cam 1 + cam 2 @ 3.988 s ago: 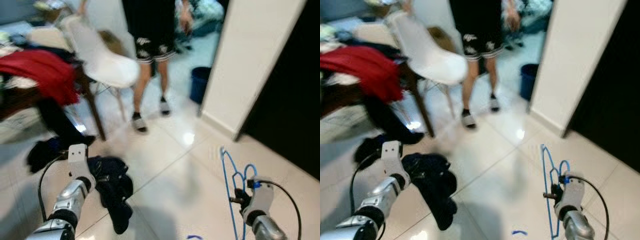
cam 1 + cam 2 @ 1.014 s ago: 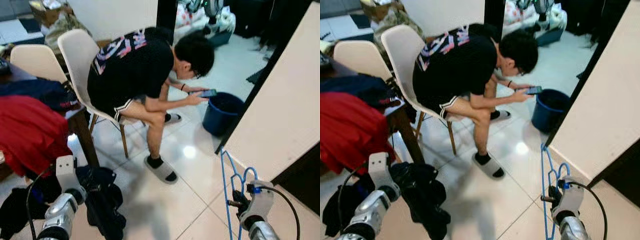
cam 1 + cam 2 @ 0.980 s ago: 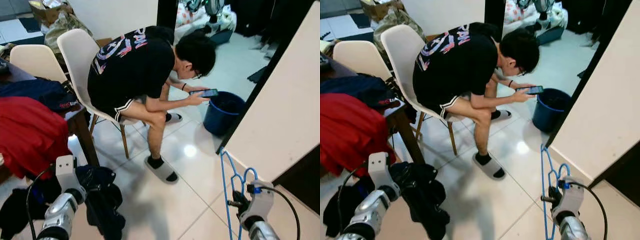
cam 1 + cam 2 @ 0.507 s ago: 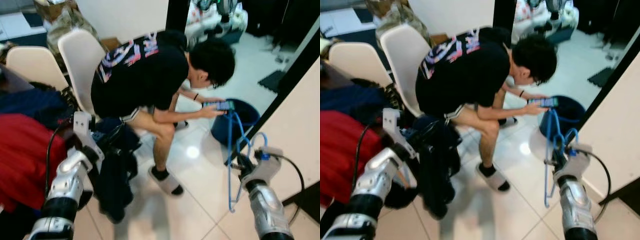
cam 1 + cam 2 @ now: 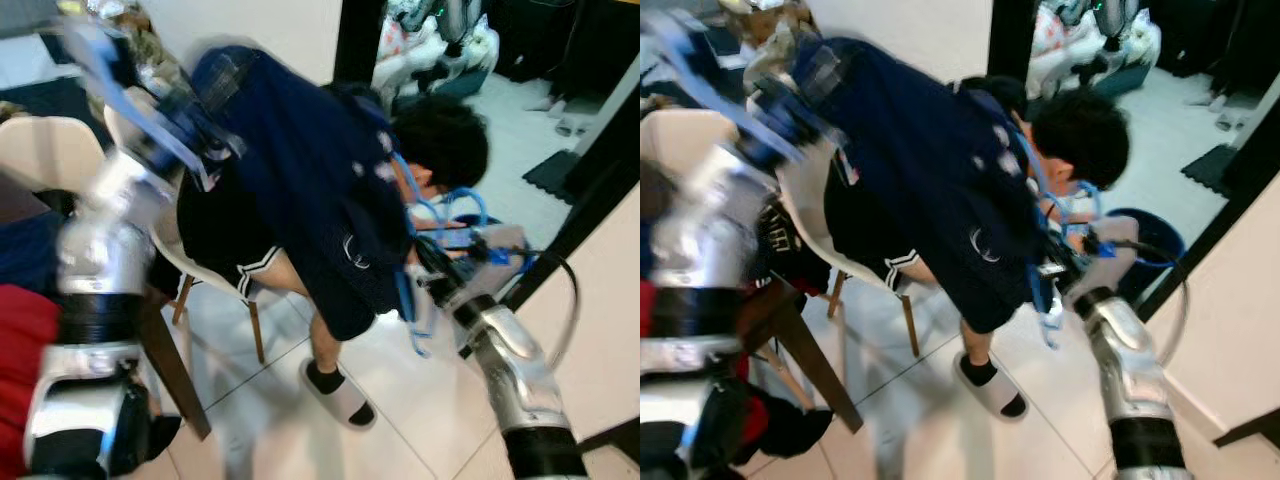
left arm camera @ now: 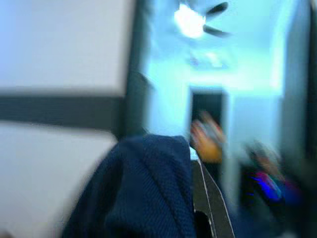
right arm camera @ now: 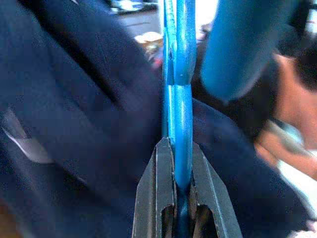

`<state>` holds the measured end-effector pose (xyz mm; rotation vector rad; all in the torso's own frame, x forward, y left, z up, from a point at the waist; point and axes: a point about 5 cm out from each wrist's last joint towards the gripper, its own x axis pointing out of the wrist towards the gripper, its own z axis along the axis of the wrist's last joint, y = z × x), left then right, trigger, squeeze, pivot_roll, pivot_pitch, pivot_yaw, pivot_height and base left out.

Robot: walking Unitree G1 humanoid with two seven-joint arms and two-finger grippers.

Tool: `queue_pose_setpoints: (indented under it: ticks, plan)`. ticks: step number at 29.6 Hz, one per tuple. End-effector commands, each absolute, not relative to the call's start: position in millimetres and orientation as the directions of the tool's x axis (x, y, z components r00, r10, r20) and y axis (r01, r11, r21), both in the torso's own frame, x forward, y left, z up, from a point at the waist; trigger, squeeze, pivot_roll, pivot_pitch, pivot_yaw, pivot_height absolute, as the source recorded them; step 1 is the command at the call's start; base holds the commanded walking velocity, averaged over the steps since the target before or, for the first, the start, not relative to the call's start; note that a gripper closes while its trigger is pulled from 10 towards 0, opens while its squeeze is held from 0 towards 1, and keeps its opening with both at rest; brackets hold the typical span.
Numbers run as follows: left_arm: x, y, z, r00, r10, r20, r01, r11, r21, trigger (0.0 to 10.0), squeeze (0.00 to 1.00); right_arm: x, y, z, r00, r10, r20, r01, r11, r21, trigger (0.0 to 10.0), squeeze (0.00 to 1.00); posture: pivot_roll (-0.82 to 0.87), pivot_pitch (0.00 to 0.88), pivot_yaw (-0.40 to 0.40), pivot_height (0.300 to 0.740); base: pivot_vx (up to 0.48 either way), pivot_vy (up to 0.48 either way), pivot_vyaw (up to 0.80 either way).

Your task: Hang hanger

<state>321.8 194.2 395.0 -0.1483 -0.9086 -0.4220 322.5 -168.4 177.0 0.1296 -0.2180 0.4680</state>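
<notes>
My right gripper [image 7: 176, 218] clamps the blue hanger [image 5: 1045, 260] against a navy garment [image 5: 310, 190] my left gripper [image 5: 195, 150] lifts, grip unclear. I judge hanging isn't done.

the pale tiled floor [image 5: 400, 420] carries a white chair [image 5: 815, 215], its seated person's slipper [image 5: 340, 395] and a blue bucket [image 5: 1152, 240].

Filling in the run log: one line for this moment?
left gripper: holds navy garment raised | right gripper: shut on blue hanger beside garment | person: seated behind
</notes>
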Motion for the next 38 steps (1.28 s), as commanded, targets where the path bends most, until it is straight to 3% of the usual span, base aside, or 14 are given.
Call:
queue_pose_setpoints:
  ticks: [1,14,17,21,25,29,31,32,38]
  plan:
    - [295,197,432,0.443,-0.267,0.856,0.338,0.934,0.117,10.0,0.00,321,-174,179,0.874,0.426,0.235,-0.457,0.884,0.096,10.0,0.00,0.09,0.122,-0.057,0.740,0.000,0.000,0.80]
    - [272,205,469,0.371,-0.261,0.891,0.250,0.952,0.175,10.0,0.00,319,-174,186,0.872,0.428,0.239,-0.460,0.882,0.099,10.0,0.00,0.10,0.121,-0.055,0.740,0.000,0.000,0.80]
    - [266,226,482,0.385,-0.152,0.910,0.085,0.988,0.129,10.0,0.00,315,-167,187,0.856,0.464,0.227,-0.493,0.865,0.092,10.0,0.00,0.11,0.121,-0.059,0.740,0.000,0.000,0.80]
    - [266,232,482,0.397,-0.117,0.910,0.033,0.993,0.113,10.0,0.00,314,-165,187,0.851,0.475,0.223,-0.503,0.860,0.090,10.0,0.00,0.11,0.122,-0.062,0.740,0.000,0.000,0.80]
    - [276,254,462,0.490,-0.020,0.871,-0.155,0.982,0.110,10.0,0.00,312,-158,187,0.838,0.502,0.215,-0.529,0.844,0.091,10.0,0.00,0.11,0.127,-0.066,0.740,0.000,0.000,0.80]
    - [279,260,457,0.512,0.006,0.859,-0.195,0.975,0.110,10.0,0.00,311,-157,187,0.836,0.506,0.212,-0.533,0.841,0.092,10.0,0.00,0.11,0.127,-0.066,0.740,0.000,0.000,0.80]
    - [292,281,438,0.589,0.095,0.803,-0.287,0.953,0.098,10.0,0.00,311,-155,183,0.847,0.497,0.188,-0.518,0.852,0.080,10.0,0.00,0.10,0.129,-0.066,0.740,0.000,0.000,0.67]
    - [301,293,425,0.635,0.141,0.759,-0.305,0.949,0.079,10.0,0.00,312,-154,180,0.860,0.481,0.169,-0.499,0.862,0.088,10.0,0.00,0.10,0.131,-0.066,0.740,0.000,0.000,0.00]
    - [322,311,402,0.714,0.192,0.673,-0.298,0.953,0.045,10.0,0.00,311,-153,177,0.873,0.470,0.131,-0.483,0.870,0.101,10.0,0.00,0.09,0.136,-0.061,0.740,0.000,0.000,-0.13]
